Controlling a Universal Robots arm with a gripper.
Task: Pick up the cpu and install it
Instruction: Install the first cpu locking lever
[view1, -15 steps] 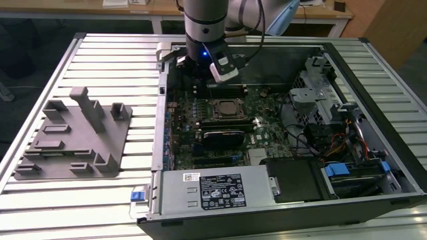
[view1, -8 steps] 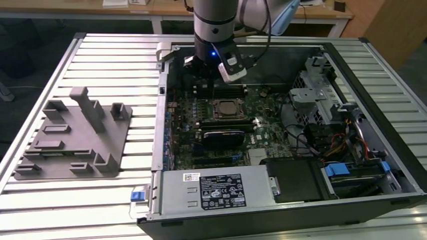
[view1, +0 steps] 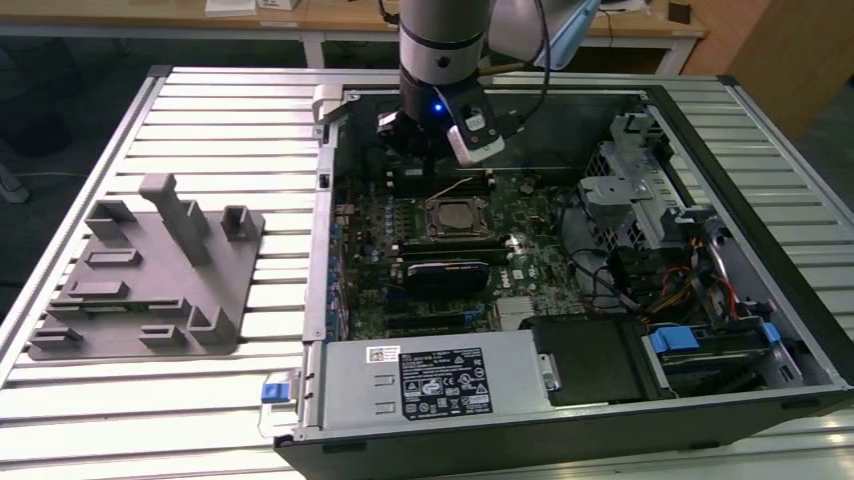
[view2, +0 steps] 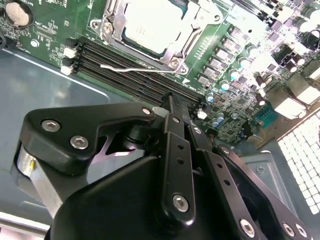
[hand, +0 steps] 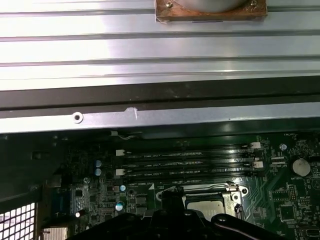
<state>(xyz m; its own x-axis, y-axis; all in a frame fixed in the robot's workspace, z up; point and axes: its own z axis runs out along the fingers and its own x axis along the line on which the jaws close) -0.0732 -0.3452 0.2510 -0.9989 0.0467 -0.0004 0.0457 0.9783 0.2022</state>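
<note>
One cpu (view2: 150, 25) in socket, gripper (view2: 172, 102) above memory slots (view2: 135, 70)

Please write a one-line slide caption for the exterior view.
Arm's gripper above open computer case, near the cpu seated in its socket.

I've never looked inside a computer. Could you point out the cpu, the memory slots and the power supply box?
cpu (view2: 152, 26): second wrist view, on its shiny metal top.
memory slots (hand: 187, 165): first wrist view, middle of the black rows.
power supply box (view1: 427, 385): exterior view, its labelled top face.
</note>
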